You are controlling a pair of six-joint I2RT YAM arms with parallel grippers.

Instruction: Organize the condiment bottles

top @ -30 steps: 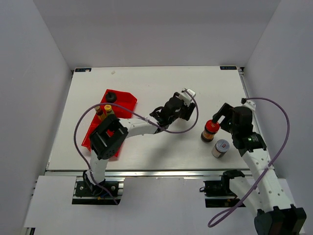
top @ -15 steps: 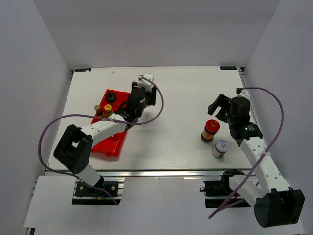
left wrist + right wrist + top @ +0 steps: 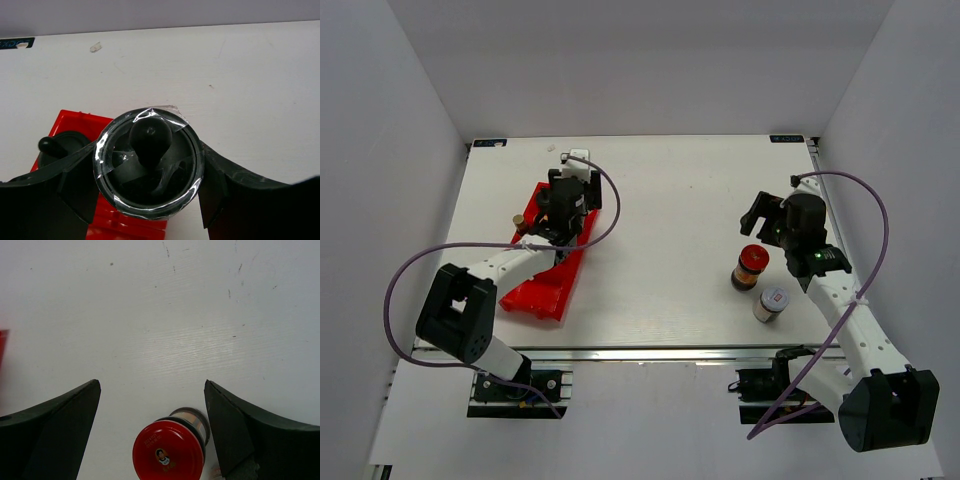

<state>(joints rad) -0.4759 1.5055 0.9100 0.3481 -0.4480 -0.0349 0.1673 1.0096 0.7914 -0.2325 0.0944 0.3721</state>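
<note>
My left gripper (image 3: 563, 200) is over the far end of the red tray (image 3: 542, 285). In the left wrist view it (image 3: 149, 170) is shut on a black-capped bottle (image 3: 149, 135) with shiny tape round its cap. A second black-capped bottle (image 3: 62, 147) stands in the tray (image 3: 75, 120) just left of it. A brownish-capped bottle (image 3: 520, 222) stands in the tray's left side. My right gripper (image 3: 763, 213) is open and empty, just beyond a red-capped jar (image 3: 750, 266). That jar (image 3: 169, 450) shows between and below the open gripper (image 3: 152, 405). A white-capped jar (image 3: 773, 302) stands nearer.
The left arm's purple cable (image 3: 440, 255) loops over the tray's near side. The table's far edge (image 3: 160, 25) lies just beyond the tray. A sliver of red (image 3: 1, 347) shows at the left edge of the right wrist view.
My left arm swung left from the table's middle to the tray's far end, carrying the black-capped bottle. My right gripper drew back from the red-capped jar toward the far side.
</note>
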